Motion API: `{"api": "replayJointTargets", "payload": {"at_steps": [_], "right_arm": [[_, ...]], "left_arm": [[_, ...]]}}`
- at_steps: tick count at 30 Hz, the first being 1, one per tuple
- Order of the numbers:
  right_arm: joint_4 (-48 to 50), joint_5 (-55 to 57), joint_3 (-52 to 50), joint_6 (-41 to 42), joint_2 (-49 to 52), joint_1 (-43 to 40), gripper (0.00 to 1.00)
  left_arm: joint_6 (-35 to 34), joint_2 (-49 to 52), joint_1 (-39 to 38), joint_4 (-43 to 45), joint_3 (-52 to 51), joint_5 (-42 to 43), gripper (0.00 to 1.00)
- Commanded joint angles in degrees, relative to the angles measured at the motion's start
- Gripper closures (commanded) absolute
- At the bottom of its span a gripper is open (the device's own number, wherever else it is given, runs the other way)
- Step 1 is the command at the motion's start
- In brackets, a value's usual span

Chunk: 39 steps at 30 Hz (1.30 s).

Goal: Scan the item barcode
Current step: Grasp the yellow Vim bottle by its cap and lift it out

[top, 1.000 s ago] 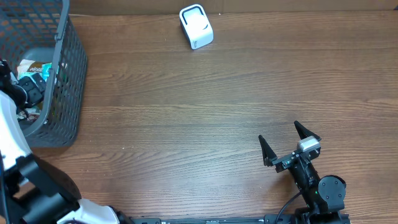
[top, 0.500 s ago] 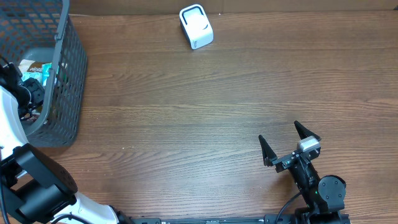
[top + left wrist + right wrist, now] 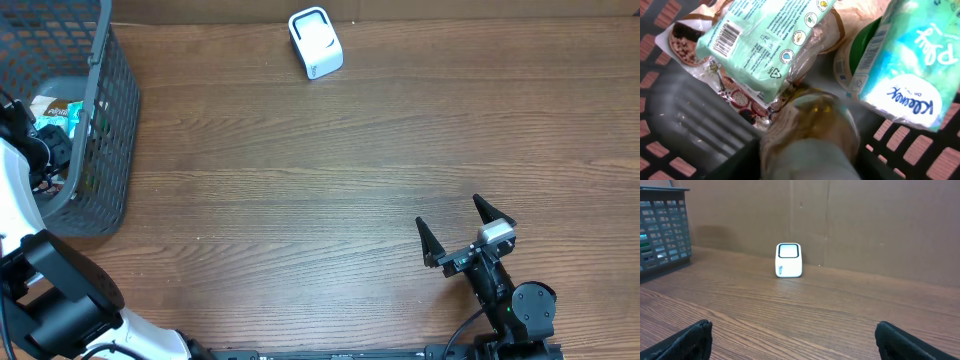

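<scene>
Overhead, left pincer half hidden behind basket wall; grip unclear.

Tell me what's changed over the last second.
The left gripper shifted slightly inside the basket and its jaws narrowed around a clear-wrapped packet; whether it is firmly gripped isn't clear. The right gripper, open, and the white scanner stayed put.

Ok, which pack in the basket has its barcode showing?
The pale green pack, upper left in the left wrist view: a barcode shows at its left end. The blue tissue pack also shows a barcode, on its left side.
</scene>
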Motion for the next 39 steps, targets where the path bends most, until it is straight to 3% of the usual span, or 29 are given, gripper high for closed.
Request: {"api": "replayJointTargets", "payload": {"at_steps": [1, 7, 14, 20, 29, 39], "right_arm": [[0.2, 0.6, -0.6, -0.3, -0.6, -0.2, 0.0], [0.2, 0.6, -0.6, -0.3, -0.6, -0.2, 0.0], [0.2, 0.6, -0.6, -0.3, -0.6, -0.2, 0.0], [0.2, 0.6, -0.6, -0.3, -0.6, -0.2, 0.0], [0.2, 0.6, -0.6, -0.3, -0.6, -0.2, 0.0], [0.2, 0.6, -0.6, -0.3, -0.6, -0.2, 0.0]], "left_arm": [[0.5, 1.5, 0.0, 0.4, -0.4, 0.5, 0.62], [0.5, -0.2, 0.0, 0.4, 2.2, 0.4, 0.75], [0.3, -4.9, 0.0, -1.2, 11.9, 0.4, 0.78], [-4.0, -11.1, 0.0, -0.9, 19.9, 1.2, 0.81], [-4.9, -18.1, -0.7, -0.4, 25.6, 11.4, 0.8], [-5.3, -22.5, -11.4, -4.4, 25.6, 14.0, 0.81]]}}
